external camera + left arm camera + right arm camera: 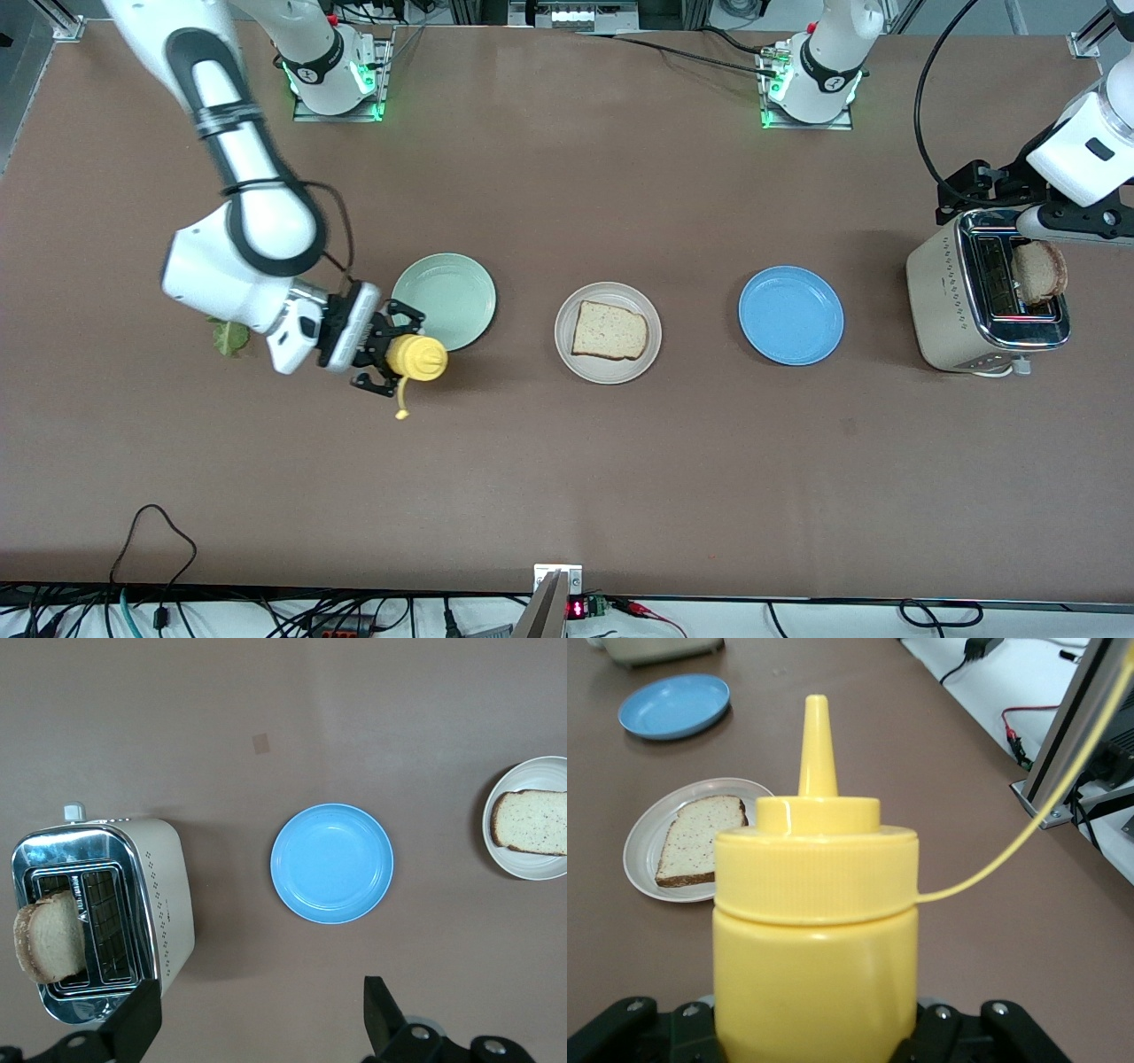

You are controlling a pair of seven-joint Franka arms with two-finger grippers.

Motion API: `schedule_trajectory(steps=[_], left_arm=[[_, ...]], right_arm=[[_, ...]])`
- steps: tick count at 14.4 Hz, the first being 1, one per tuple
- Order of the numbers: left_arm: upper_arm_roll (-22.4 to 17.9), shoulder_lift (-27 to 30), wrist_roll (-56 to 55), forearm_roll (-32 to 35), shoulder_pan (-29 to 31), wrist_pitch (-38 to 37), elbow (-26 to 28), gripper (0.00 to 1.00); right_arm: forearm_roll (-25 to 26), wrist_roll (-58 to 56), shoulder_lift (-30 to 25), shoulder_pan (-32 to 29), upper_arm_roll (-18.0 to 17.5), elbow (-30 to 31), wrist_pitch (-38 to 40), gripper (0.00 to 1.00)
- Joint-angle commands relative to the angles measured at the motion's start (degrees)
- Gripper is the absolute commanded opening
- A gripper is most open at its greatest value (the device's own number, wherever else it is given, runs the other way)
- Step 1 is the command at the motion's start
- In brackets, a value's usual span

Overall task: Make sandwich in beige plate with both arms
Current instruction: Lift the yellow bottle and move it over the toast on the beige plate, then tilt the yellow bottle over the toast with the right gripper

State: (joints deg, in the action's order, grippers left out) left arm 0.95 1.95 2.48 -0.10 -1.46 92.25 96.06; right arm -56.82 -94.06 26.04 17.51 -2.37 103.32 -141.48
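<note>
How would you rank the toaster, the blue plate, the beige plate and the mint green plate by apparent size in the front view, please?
1. Toaster, largest.
2. Blue plate, beige plate and mint green plate: too alike to rank, and the yellow bottle covers part of the green plate's edge.

Bread slice (pixel 609 331) flat on beige plate (pixel 567 354)

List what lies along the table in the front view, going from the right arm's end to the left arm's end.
Lettuce leaf → yellow squeeze bottle held in the right gripper → mint green plate → beige plate with a bread slice → blue plate → toaster, a bread slice standing in it.
</note>
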Motion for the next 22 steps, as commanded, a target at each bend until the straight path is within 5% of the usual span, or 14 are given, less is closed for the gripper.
schedule_trajectory(steps=[1,9,14,22], left_arm=[[-0.16,0.42,-0.72,-0.78,-0.12,-0.76,-0.26,1.00],[0.02,0.51,-1.08,-0.78,-0.20,-0.93,-0.26,1.00],[0.02,0.51,-1.16,-0.78,-0.12,-0.93,-0.26,1.00],[0.02,0.51,-1.16,-0.78,-0.12,-0.93,-0.26,1.00]], right_arm=[[11.51,12.62,-0.12,5.24,0.61,-1.71,-4.31,0.39],[45.20,46.83,4.44,14.12,0.70,-8.57,-5.38,0.39],[65.75,62.56,8.49,19.22,0.79,-15.67,6.01,0.39],[80.89,68.31,19.47,26.52,0.96,-31.50,24.39,0.39]])
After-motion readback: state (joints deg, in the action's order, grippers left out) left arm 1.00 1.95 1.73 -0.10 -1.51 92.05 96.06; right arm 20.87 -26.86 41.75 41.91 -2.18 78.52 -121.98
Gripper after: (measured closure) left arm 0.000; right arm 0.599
